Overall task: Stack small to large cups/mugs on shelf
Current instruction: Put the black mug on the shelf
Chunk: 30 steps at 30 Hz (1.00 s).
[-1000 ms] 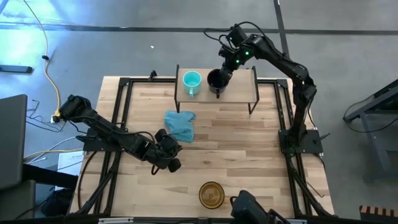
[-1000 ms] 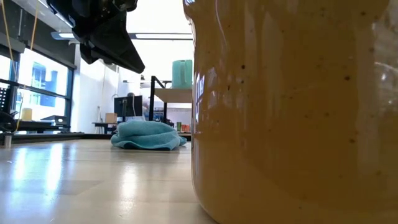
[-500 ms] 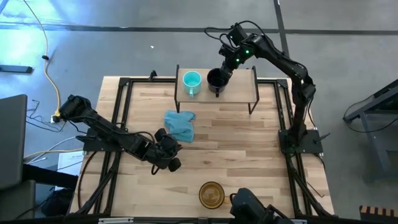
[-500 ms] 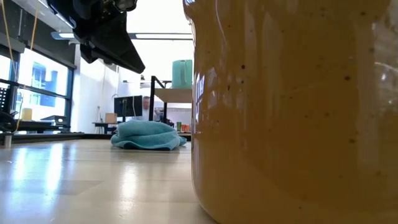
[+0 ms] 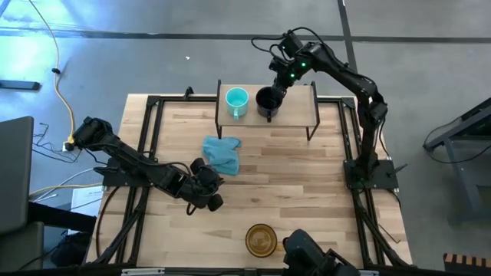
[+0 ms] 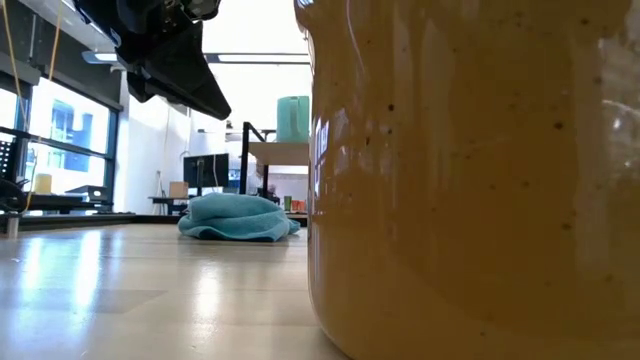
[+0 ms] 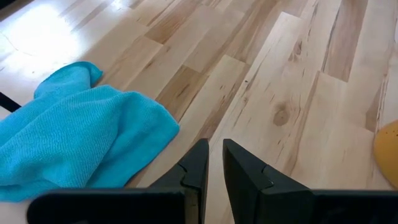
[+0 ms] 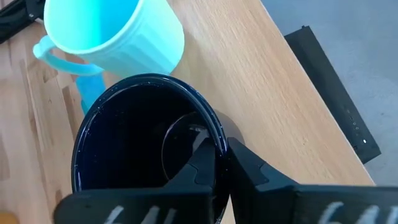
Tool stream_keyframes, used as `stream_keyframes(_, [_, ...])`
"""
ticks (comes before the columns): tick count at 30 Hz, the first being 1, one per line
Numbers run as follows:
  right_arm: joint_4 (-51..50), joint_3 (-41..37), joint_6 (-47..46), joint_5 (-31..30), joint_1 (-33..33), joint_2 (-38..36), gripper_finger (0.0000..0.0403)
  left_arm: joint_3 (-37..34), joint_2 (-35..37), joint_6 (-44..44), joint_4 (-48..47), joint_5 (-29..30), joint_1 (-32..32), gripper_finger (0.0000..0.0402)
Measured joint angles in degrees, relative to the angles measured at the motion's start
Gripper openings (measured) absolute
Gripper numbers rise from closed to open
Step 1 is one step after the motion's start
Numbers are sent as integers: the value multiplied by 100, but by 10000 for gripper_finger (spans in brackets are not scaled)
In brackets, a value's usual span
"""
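Lying on the table (image 5: 307,176) in front of the shelf (image 5: 299,115) is a crumpled teal cloth (image 5: 222,153), between the shelf and the left gripper (image 5: 214,195), which hovers over the wood near the cloth with its two fingers almost together and nothing between them. The amber mug (image 5: 261,239) stands alone near the table's front edge, well apart from the shelf; in the low view it fills most of the picture and hides the right half of the shelf. On the shelf the turquoise mug (image 5: 236,102) stands upright at the left end, and the black mug (image 5: 268,100) sits just beside it to the right. The right gripper (image 8: 221,165) is over the shelf, its fingers pinched shut on the black mug's rim, one inside the wall and one outside.
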<state>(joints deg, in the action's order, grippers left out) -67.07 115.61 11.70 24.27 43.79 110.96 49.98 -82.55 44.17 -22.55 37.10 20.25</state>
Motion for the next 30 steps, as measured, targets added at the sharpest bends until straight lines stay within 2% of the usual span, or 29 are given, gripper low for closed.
stream_keyframes(7, [2,0,22,-22,0,0,19,0,-1,1,0,0,0,37])
stream_keyframes(23, [2,0,20,-20,-2,0,24,0,-1,6,-2,2,0,37])
stream_keyframes(30, [7,0,18,-14,-2,0,38,0,-1,8,-1,2,0,37])
